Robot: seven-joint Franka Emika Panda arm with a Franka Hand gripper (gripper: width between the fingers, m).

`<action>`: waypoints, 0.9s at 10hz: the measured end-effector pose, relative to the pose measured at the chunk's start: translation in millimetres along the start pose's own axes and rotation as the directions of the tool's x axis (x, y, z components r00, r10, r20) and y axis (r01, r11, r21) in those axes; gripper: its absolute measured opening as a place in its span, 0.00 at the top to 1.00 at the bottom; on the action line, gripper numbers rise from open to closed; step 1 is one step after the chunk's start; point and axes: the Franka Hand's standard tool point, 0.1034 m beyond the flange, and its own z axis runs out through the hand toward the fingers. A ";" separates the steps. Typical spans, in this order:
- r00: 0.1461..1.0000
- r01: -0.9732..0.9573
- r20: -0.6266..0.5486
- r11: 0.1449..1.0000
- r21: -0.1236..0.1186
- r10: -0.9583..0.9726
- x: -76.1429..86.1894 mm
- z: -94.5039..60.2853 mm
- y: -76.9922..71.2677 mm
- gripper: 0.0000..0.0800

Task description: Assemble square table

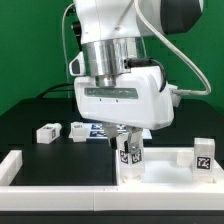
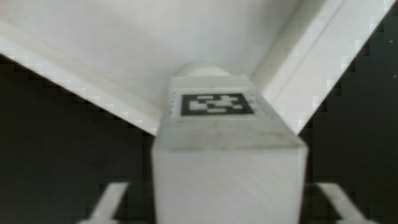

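The gripper (image 1: 130, 152) is releasing 1 tagged leg (image 2: 221, 150), which stands upright on the square tabletop's rim (image 1: 60, 160) near a corner. If the leg sits off-centre to its socket, it could jam or tilt.

White arm (image 1: 115, 30) with black joint, boxy white pincer (image 1: 128, 152).

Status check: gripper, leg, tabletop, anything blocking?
Gripper opening to release leg, which stands upright on the tabletop. Two loose legs lie behind. Nothing blocking seen.
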 end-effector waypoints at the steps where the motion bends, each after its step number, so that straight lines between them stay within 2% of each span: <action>1: 1.000 0.000 0.000 1.000 0.000 0.000 0.0 0.0 0.0 0.39; 2: 1.000 0.000 0.000 1.000 0.000 0.000 0.0 0.0 0.0 0.39; 3: 1.000 0.000 0.000 1.000 0.000 0.000 0.0 0.0 0.0 0.23; 4: 0.990 -0.141 0.008 0.990 0.011 0.140 0.8 0.0 -0.5 0.20; 5: 1.000 0.003 0.003 1.000 0.005 -0.003 -1.0 -0.9 0.1 0.20; 8: 0.974 0.225 0.001 0.974 0.001 -0.225 -1.7 -0.4 -0.2 0.19; 9: 0.923 0.384 -0.006 0.923 -0.020 -0.384 -9.1 -2.5 -7.5 0.19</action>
